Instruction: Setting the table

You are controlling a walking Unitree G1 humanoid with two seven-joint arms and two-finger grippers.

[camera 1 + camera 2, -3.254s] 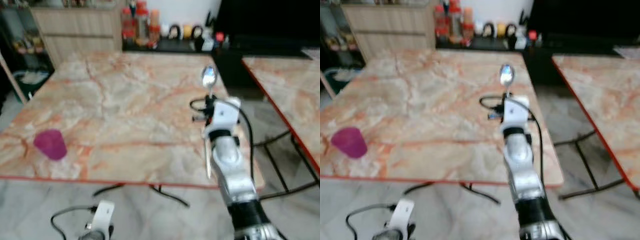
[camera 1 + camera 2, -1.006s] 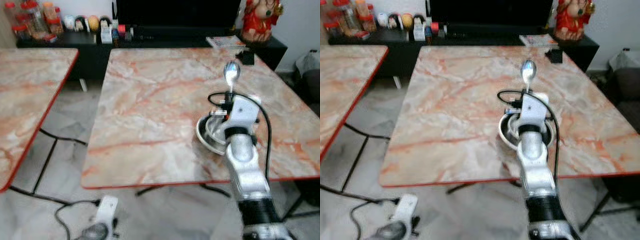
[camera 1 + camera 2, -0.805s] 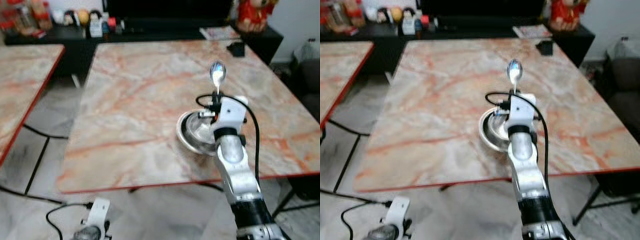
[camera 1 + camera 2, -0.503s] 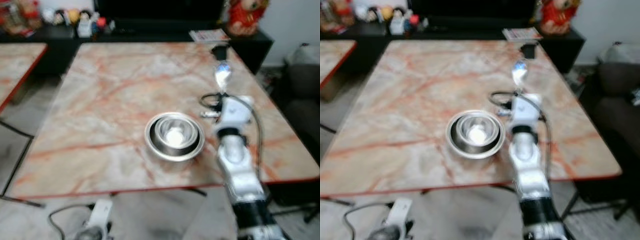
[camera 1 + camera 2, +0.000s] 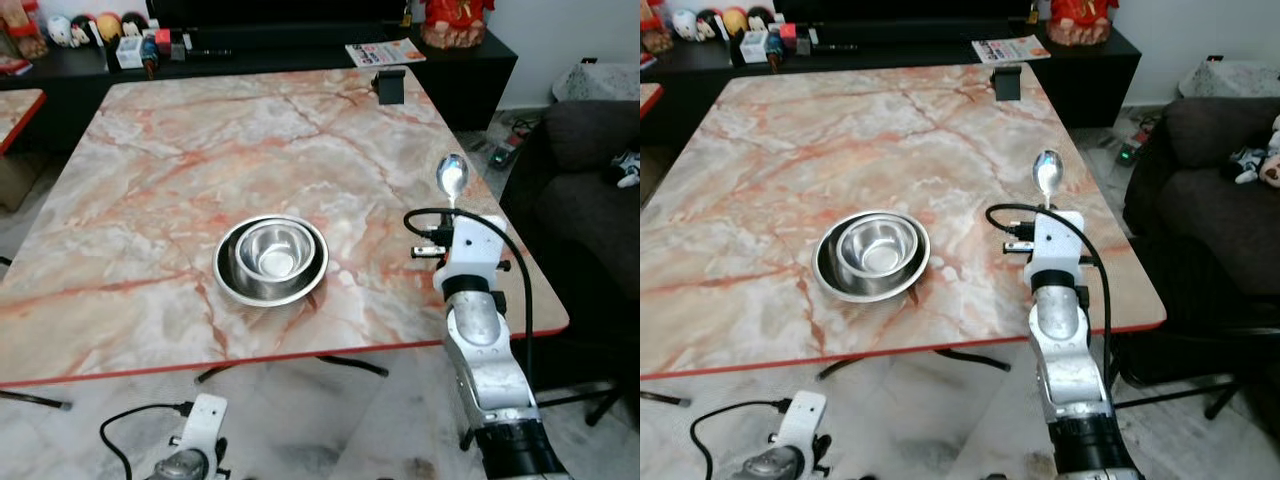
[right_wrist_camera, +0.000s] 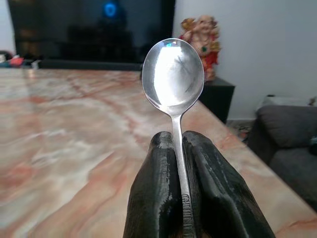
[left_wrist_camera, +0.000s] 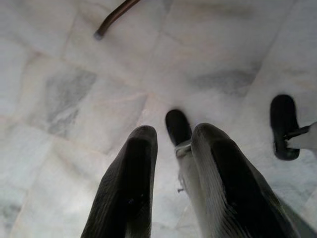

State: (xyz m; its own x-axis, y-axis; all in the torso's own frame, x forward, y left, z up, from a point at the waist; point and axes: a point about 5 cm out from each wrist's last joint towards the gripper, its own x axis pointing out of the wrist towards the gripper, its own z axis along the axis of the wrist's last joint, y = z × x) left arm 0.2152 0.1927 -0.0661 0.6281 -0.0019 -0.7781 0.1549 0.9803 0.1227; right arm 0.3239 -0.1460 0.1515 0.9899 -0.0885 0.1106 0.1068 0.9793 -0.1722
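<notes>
Marble-patterned table (image 5: 150, 190) with nested steel bowls (image 5: 271, 258) near its front, small black stand (image 5: 390, 86) at the back.

A polished silver spoon (image 6: 173, 79) stands upright in the right claw (image 6: 177, 148), its handle pinched between the two black fingers and its round bowl topmost, catching the light. It is held above the near right part of the marble table (image 5: 170, 150), close to the right edge. To its left, near the middle of the table's near half, sits a larger steel bowl (image 5: 232, 287) with a smaller steel bowl (image 5: 271, 252) nested upright inside it, both shiny. Spoon and dishes are apart, with bare marble between them.
</notes>
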